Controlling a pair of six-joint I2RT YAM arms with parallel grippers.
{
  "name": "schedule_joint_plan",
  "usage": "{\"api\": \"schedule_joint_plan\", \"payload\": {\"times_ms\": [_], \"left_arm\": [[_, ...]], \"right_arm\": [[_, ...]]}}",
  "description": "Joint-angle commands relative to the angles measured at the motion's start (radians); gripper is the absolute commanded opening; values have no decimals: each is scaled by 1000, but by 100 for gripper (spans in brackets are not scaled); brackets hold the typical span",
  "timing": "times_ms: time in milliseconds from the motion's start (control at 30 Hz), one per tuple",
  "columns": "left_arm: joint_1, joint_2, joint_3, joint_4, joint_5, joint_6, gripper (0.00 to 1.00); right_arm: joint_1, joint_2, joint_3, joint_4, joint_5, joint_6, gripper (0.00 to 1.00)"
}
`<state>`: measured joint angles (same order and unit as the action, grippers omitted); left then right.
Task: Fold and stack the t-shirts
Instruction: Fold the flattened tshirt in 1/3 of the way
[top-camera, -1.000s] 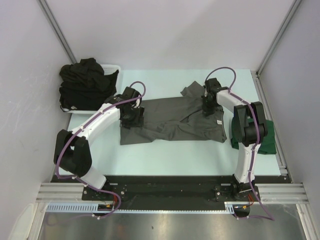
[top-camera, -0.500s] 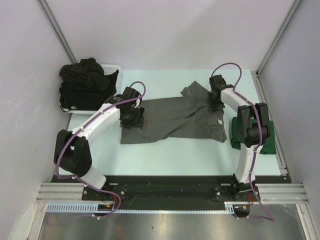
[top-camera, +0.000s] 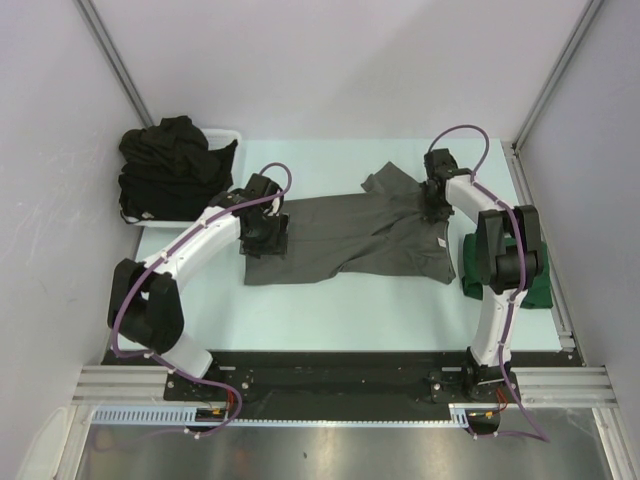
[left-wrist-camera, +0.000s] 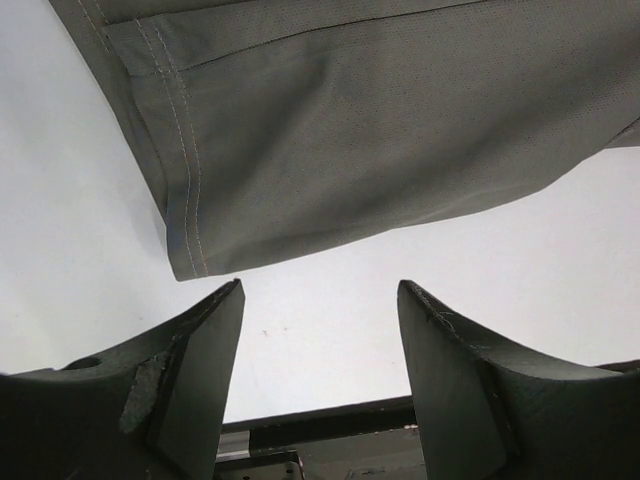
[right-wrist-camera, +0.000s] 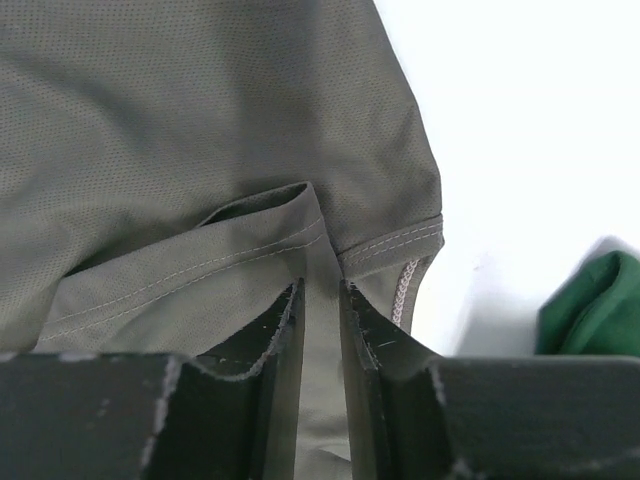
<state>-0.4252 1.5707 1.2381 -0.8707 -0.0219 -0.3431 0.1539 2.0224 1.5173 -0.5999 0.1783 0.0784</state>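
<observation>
A charcoal grey t-shirt (top-camera: 340, 240) lies spread across the middle of the table. My left gripper (top-camera: 265, 238) hovers at its left end, open, with bare table between its fingers and the stitched hem (left-wrist-camera: 185, 200) just beyond the tips (left-wrist-camera: 320, 290). My right gripper (top-camera: 435, 205) sits low on the shirt's far right part. Its jaws stand a narrow gap apart (right-wrist-camera: 322, 285) over a fold of the grey fabric (right-wrist-camera: 200, 120). A folded dark green t-shirt (top-camera: 535, 280) lies at the right edge, and black t-shirts (top-camera: 170, 165) are heaped at the back left.
The black heap fills a white basket (top-camera: 228, 133) at the back left corner. Grey walls and metal frame rails close in the table on three sides. The green t-shirt (right-wrist-camera: 595, 300) lies close to the right of my right gripper.
My right gripper has moved back and right along the grey shirt, and its jaws have parted slightly. The shirt's right part lies flatter. The left arm has not moved.
</observation>
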Motion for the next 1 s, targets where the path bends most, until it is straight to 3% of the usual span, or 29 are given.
{"api": "schedule_joint_plan", "payload": {"times_ms": [0, 67, 167, 200, 300, 967], "left_arm": [[-6, 6, 18, 15, 8, -10, 67], [-6, 17, 6, 21, 13, -13, 64], [-6, 31, -5, 50, 13, -22, 49], [-7, 35, -5, 61, 13, -25, 33], [-7, 48, 3, 70, 13, -37, 0], [-9, 267, -8, 157, -16, -117, 0]], "right_arm": [[3, -40, 46, -3, 4, 27, 25], [4, -73, 41, -14, -9, 44, 25], [19, -154, 11, -12, 9, 55, 24], [27, -171, 4, -12, 19, 51, 24], [27, -231, -5, -9, 53, 41, 24], [70, -356, -58, -55, 13, 64, 24]]}}
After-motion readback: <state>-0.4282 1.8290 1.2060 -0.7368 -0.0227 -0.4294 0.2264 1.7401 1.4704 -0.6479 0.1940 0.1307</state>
